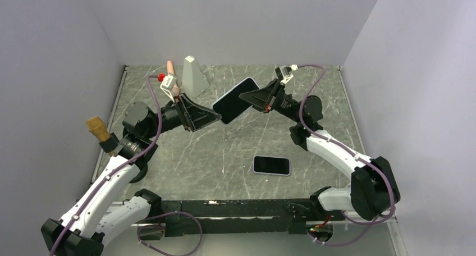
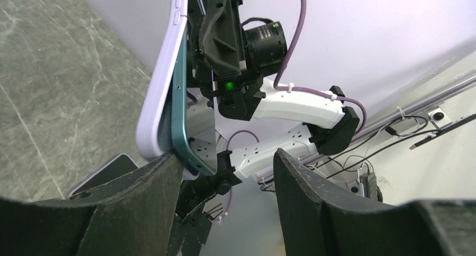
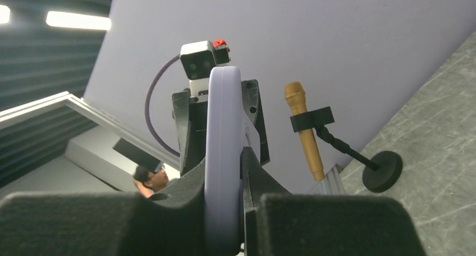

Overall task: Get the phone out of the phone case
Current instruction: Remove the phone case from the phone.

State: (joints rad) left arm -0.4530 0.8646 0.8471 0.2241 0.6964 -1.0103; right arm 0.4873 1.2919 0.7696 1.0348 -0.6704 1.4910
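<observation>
A lavender phone case (image 1: 236, 100) with a dark-screened phone in it hangs tilted in mid-air above the table's far middle. My right gripper (image 1: 262, 99) is shut on its upper right end; in the right wrist view the case (image 3: 223, 149) stands edge-on between the closed pads (image 3: 264, 188). My left gripper (image 1: 209, 117) is open at the lower left corner. In the left wrist view the teal phone edge (image 2: 182, 107) has lifted out of the case (image 2: 160, 82) at that corner, which rests against my left finger (image 2: 140, 194). The other finger (image 2: 314, 200) is well apart.
A second dark-screened phone (image 1: 271, 165) lies flat on the marble table, near the middle right; it shows in the left wrist view (image 2: 104, 174). A gold microphone on a stand (image 1: 98, 129) is at the left edge. A grey wedge (image 1: 193, 75) stands at the back.
</observation>
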